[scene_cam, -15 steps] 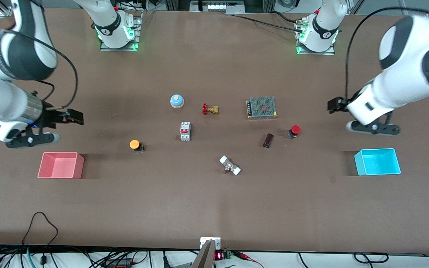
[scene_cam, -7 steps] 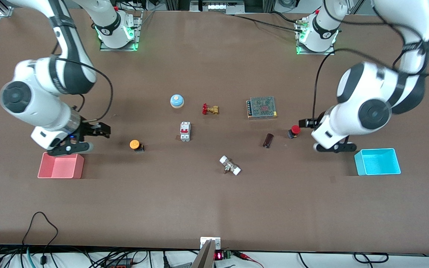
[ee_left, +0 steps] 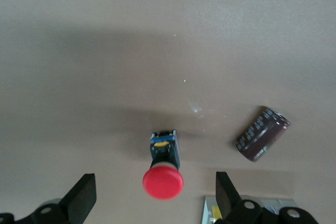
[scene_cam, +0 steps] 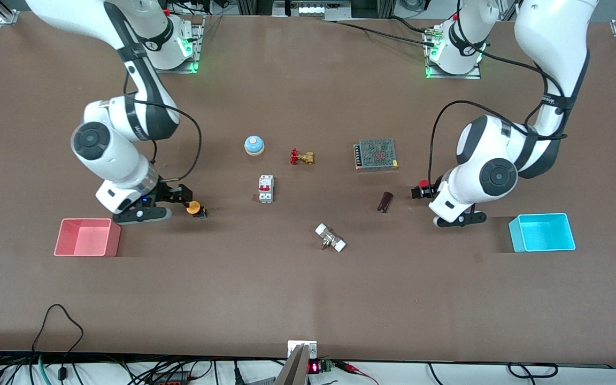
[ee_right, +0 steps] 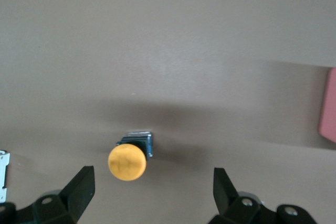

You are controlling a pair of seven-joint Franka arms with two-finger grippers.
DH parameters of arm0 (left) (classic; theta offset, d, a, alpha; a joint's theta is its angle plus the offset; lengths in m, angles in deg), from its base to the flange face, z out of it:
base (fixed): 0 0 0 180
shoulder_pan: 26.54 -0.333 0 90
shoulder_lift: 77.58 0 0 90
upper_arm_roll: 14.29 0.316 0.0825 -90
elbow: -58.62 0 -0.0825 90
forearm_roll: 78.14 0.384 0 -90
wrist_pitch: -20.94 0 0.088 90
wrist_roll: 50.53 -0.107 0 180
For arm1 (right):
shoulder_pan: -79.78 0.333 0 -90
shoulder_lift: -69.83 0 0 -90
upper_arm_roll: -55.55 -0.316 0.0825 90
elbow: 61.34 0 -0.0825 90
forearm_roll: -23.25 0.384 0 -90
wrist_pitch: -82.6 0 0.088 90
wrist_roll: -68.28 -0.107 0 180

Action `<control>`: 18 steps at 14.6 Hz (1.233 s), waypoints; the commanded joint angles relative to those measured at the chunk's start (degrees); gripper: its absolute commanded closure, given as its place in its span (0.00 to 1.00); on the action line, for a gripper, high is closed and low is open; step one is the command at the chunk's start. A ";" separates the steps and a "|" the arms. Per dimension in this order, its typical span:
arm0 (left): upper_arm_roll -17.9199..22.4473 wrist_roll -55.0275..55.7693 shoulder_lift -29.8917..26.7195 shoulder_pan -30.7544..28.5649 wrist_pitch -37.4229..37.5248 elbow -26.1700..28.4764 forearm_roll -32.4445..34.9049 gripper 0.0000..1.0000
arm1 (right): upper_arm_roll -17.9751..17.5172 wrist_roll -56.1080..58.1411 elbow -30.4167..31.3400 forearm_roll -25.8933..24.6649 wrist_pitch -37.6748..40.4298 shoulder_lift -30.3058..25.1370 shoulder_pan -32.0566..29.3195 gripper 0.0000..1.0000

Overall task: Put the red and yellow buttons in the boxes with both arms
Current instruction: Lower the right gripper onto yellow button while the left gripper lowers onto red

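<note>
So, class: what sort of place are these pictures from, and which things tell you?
Most likely a robotics lab or test bench. Two white arms are bolted to a brown table, bundled cables trail along its edge, and loose electrical parts lie on it: a circuit breaker, a power supply.

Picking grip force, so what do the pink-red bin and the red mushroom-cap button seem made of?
Pink-red rectangular bin: likely moulded plastic, matte, with thin even walls of uniform colour. Red mushroom-cap button: cap looks like smooth, slightly glossy plastic; its short dark body also seems plastic, though that is less certain.
</note>
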 commanded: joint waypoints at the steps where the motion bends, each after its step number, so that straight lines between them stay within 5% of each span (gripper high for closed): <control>1: 0.16 2.98 -1.58 0.42 -4.85 5.38 -0.07 0.00 | 0.01 -1.21 1.22 -0.47 -2.10 0.87 0.98 0.00; 6: 0.16 5.18 -1.14 0.59 -15.75 11.45 -0.07 0.00 | -0.95 -1.12 2.10 -0.56 -6.05 3.60 1.25 0.00; 15: 0.51 8.88 0.09 3.14 -18.22 12.43 0.27 0.00 | -1.92 -0.94 2.72 -0.56 -9.84 6.33 1.07 0.00; 18: 0.60 8.88 0.09 3.06 -18.22 12.34 0.89 0.03 | -1.92 -0.59 2.72 -0.56 -9.84 6.33 1.07 0.16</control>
